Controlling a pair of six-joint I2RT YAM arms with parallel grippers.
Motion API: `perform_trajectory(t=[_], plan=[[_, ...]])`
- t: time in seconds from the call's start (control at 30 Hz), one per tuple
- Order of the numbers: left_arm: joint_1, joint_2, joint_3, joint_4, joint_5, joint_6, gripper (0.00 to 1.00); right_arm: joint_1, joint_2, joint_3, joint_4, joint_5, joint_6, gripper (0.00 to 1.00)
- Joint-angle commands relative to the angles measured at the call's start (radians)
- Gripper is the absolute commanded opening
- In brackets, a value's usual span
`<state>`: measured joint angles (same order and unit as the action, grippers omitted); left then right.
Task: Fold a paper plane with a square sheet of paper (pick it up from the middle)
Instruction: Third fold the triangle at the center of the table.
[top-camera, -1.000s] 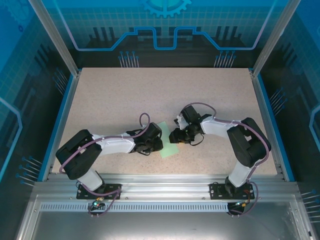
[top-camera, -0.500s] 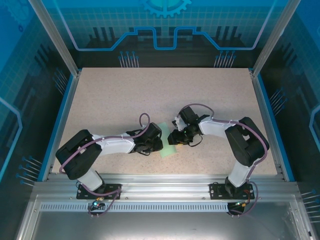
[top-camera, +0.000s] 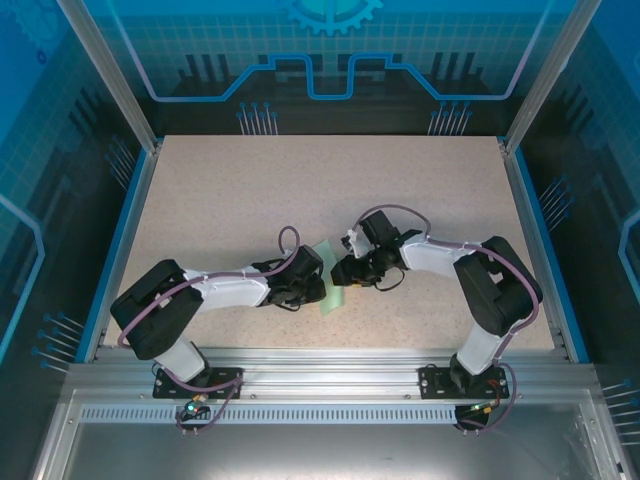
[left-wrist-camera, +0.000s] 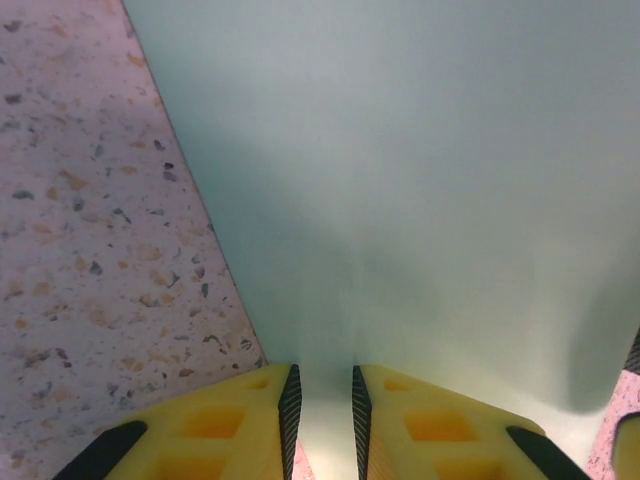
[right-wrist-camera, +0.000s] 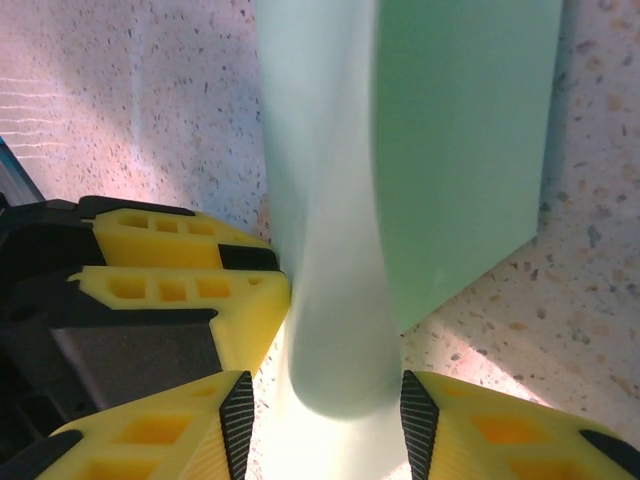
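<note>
The left jaws are nearly closed, over an edge of the paper (left-wrist-camera: 420, 200), which spreads out ahead of them above the desk (left-wrist-camera: 80, 250). The right jaws stand half apart, on either side of a raised, curled fold of it. The flat rest lies ahead and right of them.

- No text, label, brand, number or sign can be read in any view.
- Paper (left-wrist-camera: 420, 180): plain and unmarked on the faces that show.
</note>
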<state>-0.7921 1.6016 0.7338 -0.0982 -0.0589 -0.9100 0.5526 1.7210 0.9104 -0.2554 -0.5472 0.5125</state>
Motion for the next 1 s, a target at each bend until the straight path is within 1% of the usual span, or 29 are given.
perform_trajectory(t=[0.0,0.33,0.67,0.77,0.87,0.97], plan=[[-0.001,-0.015,-0.027,-0.038,-0.020,0.000,0.26,-0.023,0.005,0.002,0.025,-0.039,0.006,0.46],[-0.001,-0.012,-0.023,-0.040,-0.019,0.001,0.25,-0.041,0.054,0.054,0.012,-0.111,-0.050,0.48],[-0.001,-0.012,-0.023,-0.040,-0.019,0.001,0.25,-0.055,0.109,0.120,-0.013,-0.113,-0.089,0.49],[-0.001,-0.014,-0.024,-0.043,-0.019,0.000,0.25,-0.057,0.121,0.138,-0.042,-0.116,-0.105,0.47],[-0.001,-0.019,-0.026,-0.044,-0.020,-0.002,0.25,-0.057,0.119,0.120,-0.051,-0.117,-0.107,0.42],[-0.001,-0.031,-0.026,-0.047,-0.020,0.002,0.25,-0.057,0.110,0.096,-0.065,-0.089,-0.109,0.32]])
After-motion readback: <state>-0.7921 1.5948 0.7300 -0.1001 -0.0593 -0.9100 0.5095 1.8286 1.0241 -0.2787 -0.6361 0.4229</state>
